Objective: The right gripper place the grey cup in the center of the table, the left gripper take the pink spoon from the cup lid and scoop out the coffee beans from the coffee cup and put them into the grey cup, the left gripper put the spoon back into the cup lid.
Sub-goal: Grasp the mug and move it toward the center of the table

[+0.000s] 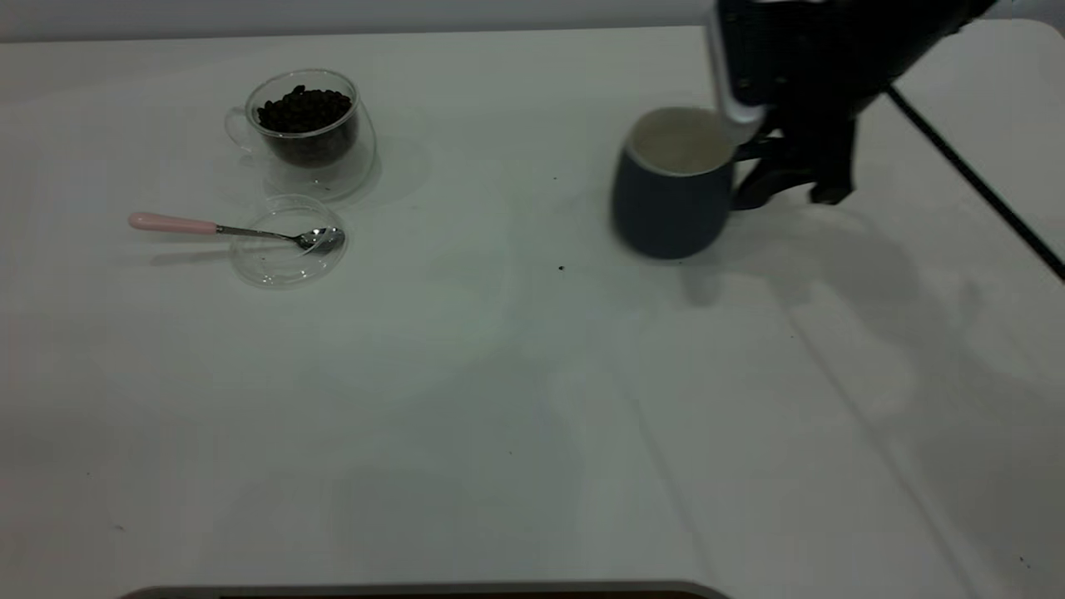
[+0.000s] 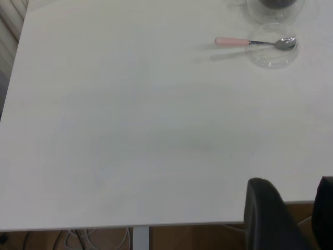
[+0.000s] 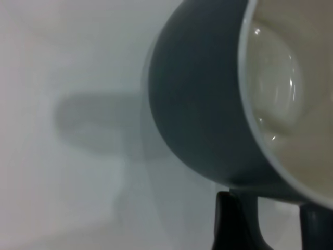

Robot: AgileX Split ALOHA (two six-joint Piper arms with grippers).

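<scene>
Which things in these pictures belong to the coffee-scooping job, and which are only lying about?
Job: grey cup at the right gripper; pink spoon resting on the cup lid; coffee cup holding coffee beans; left gripper parked at the table edge.

Lying about: a black cable, dark specks.

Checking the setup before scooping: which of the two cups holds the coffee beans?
The small clear glass coffee cup, beside the cup lid; dark coffee beans fill it. The grey cup, at the right gripper, shows an empty white inside.
</scene>
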